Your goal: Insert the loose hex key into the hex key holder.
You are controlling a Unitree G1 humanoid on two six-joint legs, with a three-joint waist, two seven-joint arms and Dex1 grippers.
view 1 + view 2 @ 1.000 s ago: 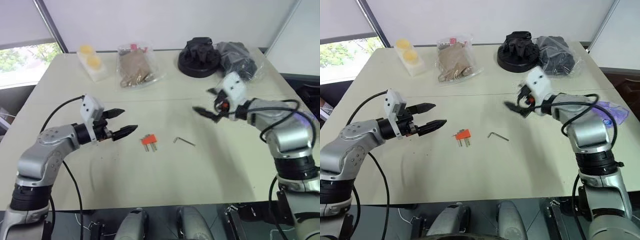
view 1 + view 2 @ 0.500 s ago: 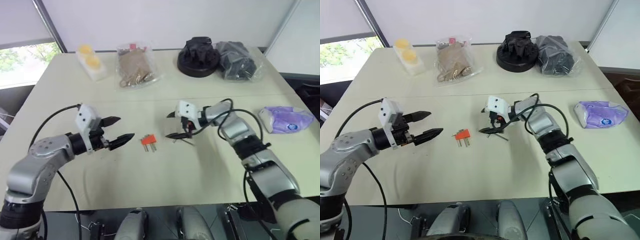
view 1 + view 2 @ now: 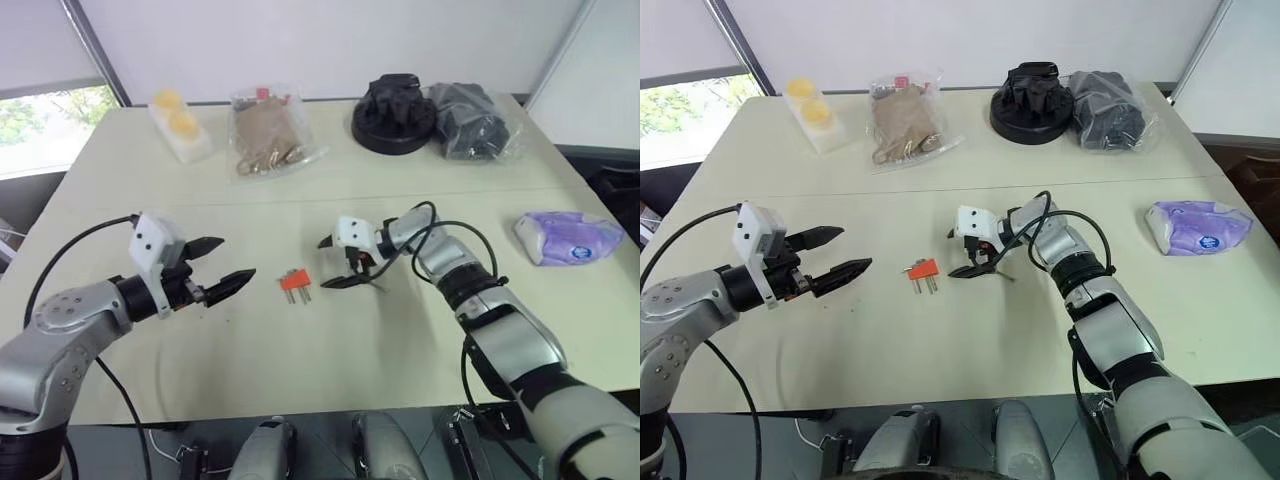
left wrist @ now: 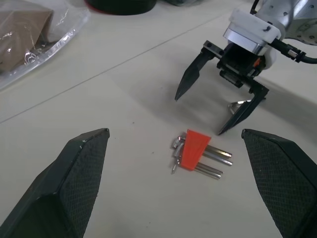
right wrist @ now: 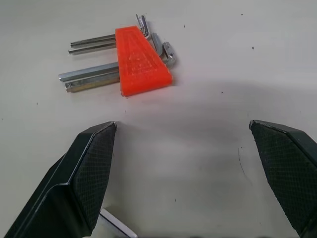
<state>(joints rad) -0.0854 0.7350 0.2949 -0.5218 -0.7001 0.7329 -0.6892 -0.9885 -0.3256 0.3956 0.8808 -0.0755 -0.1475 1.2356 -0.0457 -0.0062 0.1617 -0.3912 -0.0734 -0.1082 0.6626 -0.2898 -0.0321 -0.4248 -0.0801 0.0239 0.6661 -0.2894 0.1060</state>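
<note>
The task is at its opening stage: nothing is picked up and nothing is inserted. My right gripper (image 3: 964,253) hangs low over the table (image 3: 940,340) with its two fingers spread wide and holding nothing; it points toward my left, and one fingertip sits just to the right of the hex key holder, past the loose hex key (image 3: 1002,272). The key lies flat on the table, bare and separate, partly hidden behind that finger in the head views; in the right wrist view one end of it (image 5: 117,226) shows close to the lower finger. The hex key holder (image 3: 923,269) lies flat a short way to my left of the key, apart from it, with its short grey keys pointing toward me. My left gripper (image 3: 216,265) is also spread wide and empty, held near the holder and aimed at it, not touching it. Remaining steps, as I judge them: close on the holder, pick up the loose key, and seat the key in a free slot. The key is thin and lies flush with the surface, so the pinch will likely need care. The surface is a pale, plain tabletop. Along its far side stand a packet with yellow rounds (image 3: 812,113), a clear bag of brown items (image 3: 902,122), a black round object (image 3: 1031,103) and a bag of dark items (image 3: 1110,112); a purple packet (image 3: 1197,227) lies to my right. A window (image 3: 685,120) shows at the far left.
</note>
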